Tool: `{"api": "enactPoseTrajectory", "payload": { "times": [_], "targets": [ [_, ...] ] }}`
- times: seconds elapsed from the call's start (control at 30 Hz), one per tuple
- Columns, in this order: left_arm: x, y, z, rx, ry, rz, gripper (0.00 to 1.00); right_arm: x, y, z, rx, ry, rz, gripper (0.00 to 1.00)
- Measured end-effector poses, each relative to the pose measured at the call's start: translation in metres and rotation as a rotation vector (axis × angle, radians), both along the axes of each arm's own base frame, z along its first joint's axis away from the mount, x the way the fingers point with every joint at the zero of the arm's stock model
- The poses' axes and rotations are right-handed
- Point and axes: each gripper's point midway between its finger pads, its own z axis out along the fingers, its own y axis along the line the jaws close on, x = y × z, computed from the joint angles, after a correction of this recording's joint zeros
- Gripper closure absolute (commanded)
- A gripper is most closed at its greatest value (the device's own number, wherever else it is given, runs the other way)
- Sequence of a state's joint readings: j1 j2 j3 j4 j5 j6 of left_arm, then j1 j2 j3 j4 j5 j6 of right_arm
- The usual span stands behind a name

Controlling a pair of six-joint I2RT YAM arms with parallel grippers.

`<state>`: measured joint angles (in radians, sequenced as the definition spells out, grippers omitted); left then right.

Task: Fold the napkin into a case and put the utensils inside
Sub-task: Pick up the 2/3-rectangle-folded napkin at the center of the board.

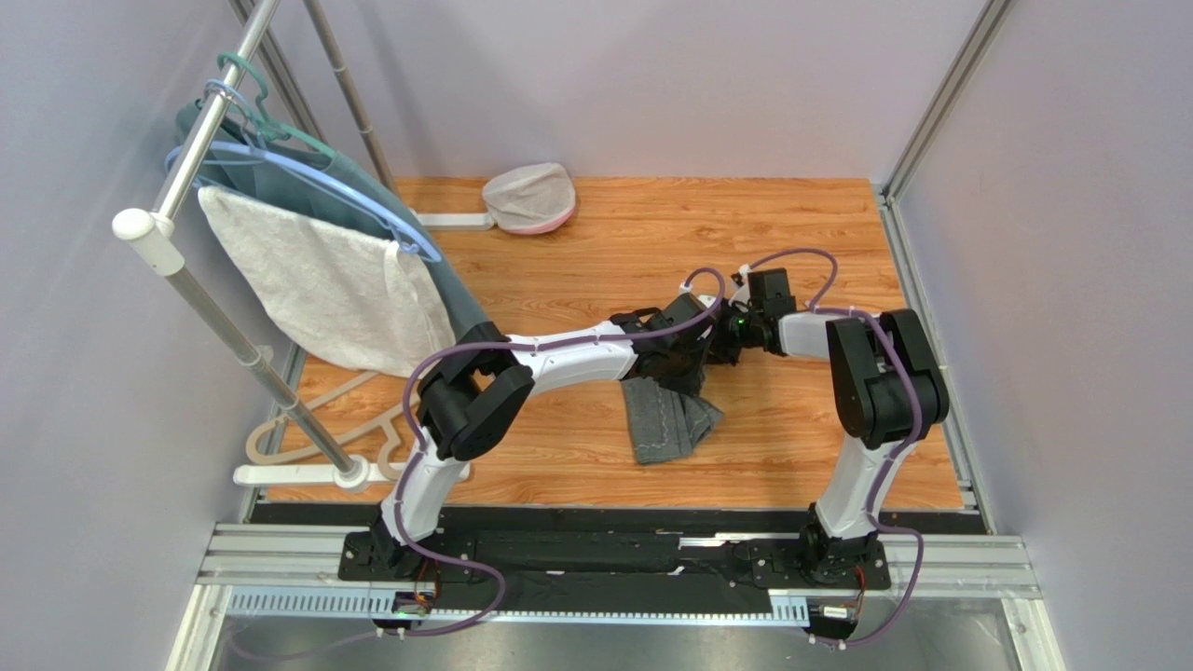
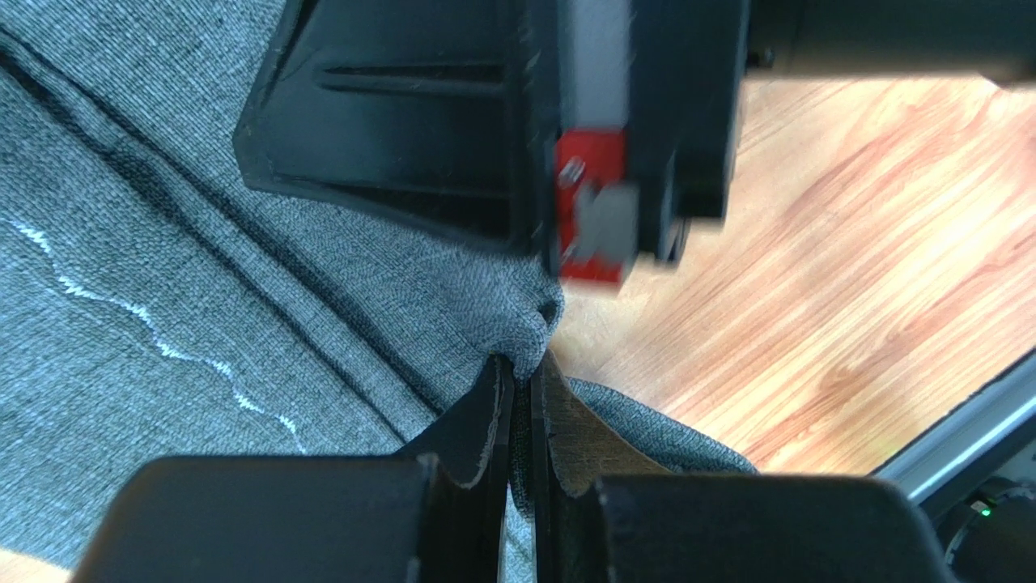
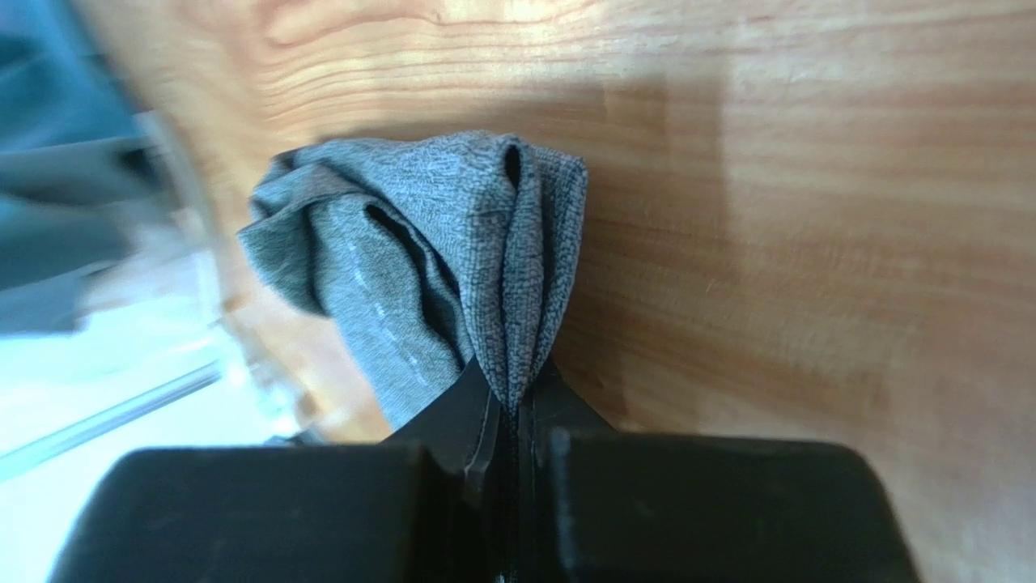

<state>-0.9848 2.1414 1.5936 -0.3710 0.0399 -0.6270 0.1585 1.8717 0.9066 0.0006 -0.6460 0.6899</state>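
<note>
Between fingers of left gripper [image 2: 523,425]: fold of the napkin [image 2: 183,304], dark grey; jaws closed tight on it. Between fingers of right gripper [image 3: 517,413]: bunched edge of the napkin, jaws likewise clamped; cloth fans out just beyond the tips, over the table [image 3: 827,243]. Just past the left fingertips: black housing with red part, blurred, cut off above. Overhead, both fingertip pairs hidden under the wrists; napkin's loose end shows nearer the bases than the left wrist. Far beyond both grippers: pale rounded bowl-like item [image 1: 529,196], contents indiscernible. Far to the left: rack [image 1: 147,231] carrying white towel [image 1: 329,287] and teal garment [image 1: 451,297].
</note>
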Motion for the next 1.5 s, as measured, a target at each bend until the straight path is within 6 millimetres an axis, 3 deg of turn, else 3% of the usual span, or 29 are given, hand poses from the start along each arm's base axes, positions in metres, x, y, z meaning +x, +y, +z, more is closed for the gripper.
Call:
{"api": "enactPoseTrajectory", "payload": {
  "times": [0.1, 0.2, 0.33, 0.47, 0.7, 0.83, 1.03, 1.2, 1.3, 1.5],
  "targets": [
    [-0.001, 0.000, -0.002, -0.039, -0.001, 0.012, 0.98, -0.001, -0.003, 0.000, -0.142, 0.000, -0.002, 1.00],
    [-0.002, -0.001, 0.000, -0.098, 0.000, 0.023, 0.80, -0.003, -0.007, 0.000, -0.286, 0.000, 0.000, 1.00],
    [-0.006, 0.003, 0.002, -0.161, 0.015, 0.037, 0.67, -0.004, -0.015, -0.001, -0.402, 0.006, -0.001, 1.00],
    [-0.013, 0.010, 0.014, -0.186, 0.018, 0.030, 0.66, -0.005, -0.024, -0.001, -0.484, 0.011, -0.002, 1.00],
    [-0.032, 0.037, 0.064, -0.286, 0.015, 0.002, 0.66, -0.003, -0.041, 0.000, -0.608, 0.007, -0.010, 1.00],
    [-0.026, 0.052, 0.077, -0.312, 0.012, 0.020, 0.68, -0.004, -0.047, 0.002, -0.671, 0.014, -0.011, 1.00],
    [0.006, 0.079, 0.059, -0.260, 0.011, 0.118, 0.71, 0.000, -0.046, 0.015, -0.786, 0.003, -0.002, 1.00],
    [0.025, 0.088, 0.016, -0.188, 0.049, 0.204, 0.72, 0.001, -0.043, 0.020, -0.890, 0.005, 0.011, 1.00],
    [0.023, 0.089, 0.001, -0.170, 0.078, 0.232, 0.72, 0.001, -0.044, 0.018, -0.964, 0.024, 0.018, 1.00],
    [0.030, 0.072, -0.008, -0.241, 0.093, 0.252, 0.73, -0.001, -0.046, 0.011, -1.086, 0.076, 0.017, 1.00]
  ]
}}
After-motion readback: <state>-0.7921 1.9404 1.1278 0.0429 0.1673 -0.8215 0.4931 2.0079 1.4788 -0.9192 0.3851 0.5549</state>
